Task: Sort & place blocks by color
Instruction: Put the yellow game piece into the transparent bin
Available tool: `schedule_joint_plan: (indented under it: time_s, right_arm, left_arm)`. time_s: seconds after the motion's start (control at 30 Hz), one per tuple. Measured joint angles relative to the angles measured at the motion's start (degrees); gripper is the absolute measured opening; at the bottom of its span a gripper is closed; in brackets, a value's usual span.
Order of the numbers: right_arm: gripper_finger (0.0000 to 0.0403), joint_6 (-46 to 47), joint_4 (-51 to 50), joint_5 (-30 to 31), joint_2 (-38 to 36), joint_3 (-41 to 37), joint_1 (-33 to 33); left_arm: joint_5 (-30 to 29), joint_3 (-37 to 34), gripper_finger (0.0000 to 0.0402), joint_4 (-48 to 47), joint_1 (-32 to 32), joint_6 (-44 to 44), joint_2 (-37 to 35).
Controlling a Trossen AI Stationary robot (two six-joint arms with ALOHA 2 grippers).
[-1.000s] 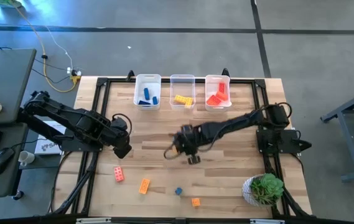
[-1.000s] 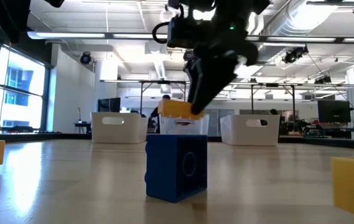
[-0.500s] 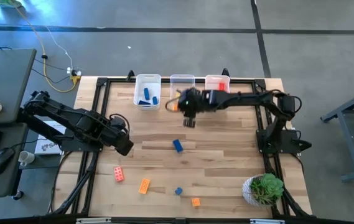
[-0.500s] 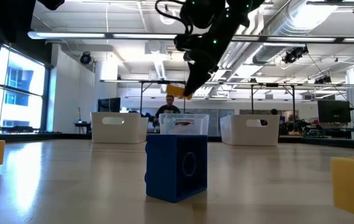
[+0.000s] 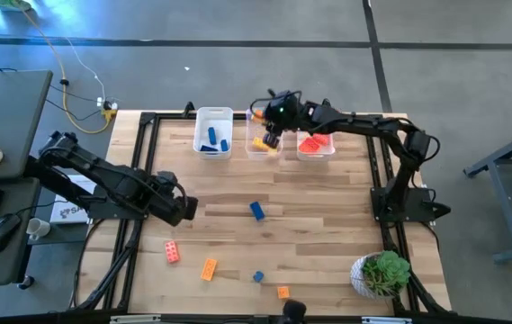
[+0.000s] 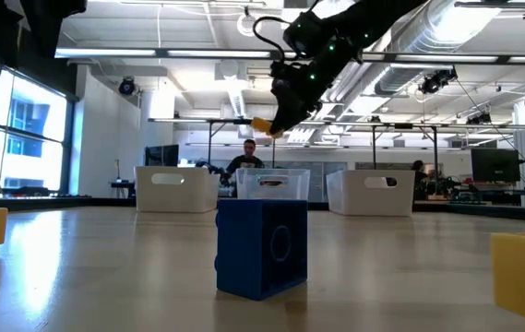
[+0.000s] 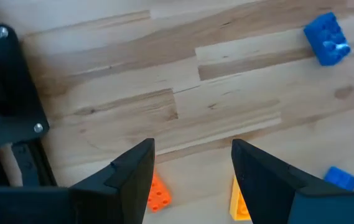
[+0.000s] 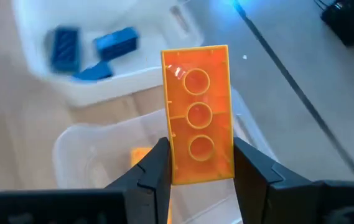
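Note:
My right gripper [image 5: 271, 135] hangs over the middle clear bin [image 5: 263, 137], shut on an orange-yellow brick [image 8: 198, 140] that also shows in the low view [image 6: 260, 125]. My left gripper [image 5: 184, 209] hovers open over the table's left half, its fingers [image 7: 192, 155] apart over bare wood. Loose bricks lie flat on the table: blue [image 5: 257, 211], red [image 5: 173, 251], orange [image 5: 209, 268], small blue [image 5: 258, 276] and small orange [image 5: 283, 292]. The left bin [image 5: 213, 133] holds blue bricks, the middle one orange-yellow, the right one [image 5: 315, 137] red. My right gripper pinches the orange-yellow brick between its two fingers [image 8: 155, 168], across its narrow width near one end [image 8: 201, 174]. The fingers slant down from above. The brick's hollow underside faces the wrist camera, its free end [image 8: 195, 62] sticks out past the fingertips, and it is lifted clear above the middle bin.
The three bins stand in a row along the far edge. A potted plant [image 5: 381, 273] sits at the near right corner. Black frame rails [image 5: 148, 121] run around the tabletop. Open wood lies between the bins and the loose bricks.
My right gripper, shut on the orange-yellow brick throughout, has risen and travelled from mid-table toward the far edge, ending over the middle bin. The blue brick at mid-table, covered by that arm before, now shows.

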Motion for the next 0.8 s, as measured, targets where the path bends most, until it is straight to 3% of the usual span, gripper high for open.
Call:
schedule_joint_plan:
  time_s: [0.2, 0.57, 0.67, 0.8]
  right_arm:
    - [0.0108, 5.9, 1.4, -2.6, 0.4, 0.0, -2.8]
    - [0.011, 4.4, -0.2, -6.1, 4.1, 0.0, -2.7]
    - [0.0111, 4.1, -1.0, -6.6, 4.1, 0.0, -2.7]
    - [0.0112, 2.9, -1.6, -6.7, 4.1, 0.0, -2.7]
  left_arm:
    - [0.5, 0.0, 0.02, 0.0, -2.1, -7.2, 4.5]
    - [6.7, 0.0, 0.02, 0.6, -7.5, -19.5, 13.9]
    - [7.5, 0.0, 0.02, 2.7, -10.1, -25.6, 16.1]
    - [10.6, 0.0, 0.02, 7.1, -12.3, -27.5, 18.8]
